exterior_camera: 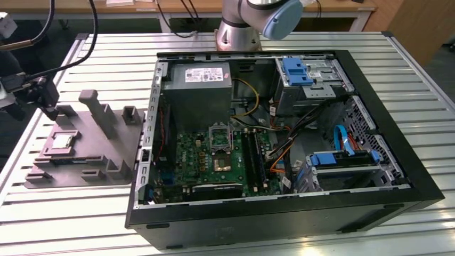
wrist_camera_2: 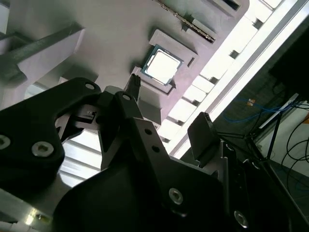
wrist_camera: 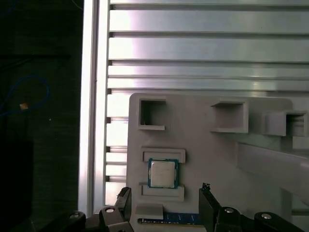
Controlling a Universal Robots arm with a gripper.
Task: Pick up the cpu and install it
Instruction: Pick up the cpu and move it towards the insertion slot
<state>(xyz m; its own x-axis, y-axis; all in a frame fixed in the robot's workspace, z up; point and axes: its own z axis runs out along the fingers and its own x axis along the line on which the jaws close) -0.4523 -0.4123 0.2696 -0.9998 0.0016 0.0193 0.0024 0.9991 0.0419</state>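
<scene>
**A:** So, how far along are you?

**B:** Barely started, I'd judge. Both steps, the pick and the install, are left to do. At the exterior view's left, my gripper (exterior_camera: 44, 104) hangs over the grey plastic fixture with posts and slots (exterior_camera: 106, 154). My jaws are spread apart with nothing between them. The small flat square cpu with a pale silvery metal top (exterior_camera: 63, 140) lies flat in its shallow recess on that fixture, untouched.

**A:** Do the wrist cameras agree?

**B:** Yes. In the first wrist view the cpu (wrist_camera: 162, 173) sits just ahead of my fingertips (wrist_camera: 208, 205), roughly centred between them. In the second wrist view it (wrist_camera_2: 161, 65) lies beyond my gripper (wrist_camera_2: 168, 99), apart from both fingers.

**A:** And further right?

**B:** The black metal computer case (exterior_camera: 398, 202) lies open on the ribbed aluminium table (exterior_camera: 71, 213), with the green motherboard (exterior_camera: 199, 154) exposed. Its dark metal-framed socket (exterior_camera: 220, 138) is well apart from the cpu.

**A:** Anything you can't make out?

**B:** Plenty, though I can tell that the socket's frame is lifted. My arm is cut off at the exterior view's top, and my gripper is partly cropped at its left edge. In the first wrist view, 1 blue-edged strip is half hidden between my fingers.
</scene>
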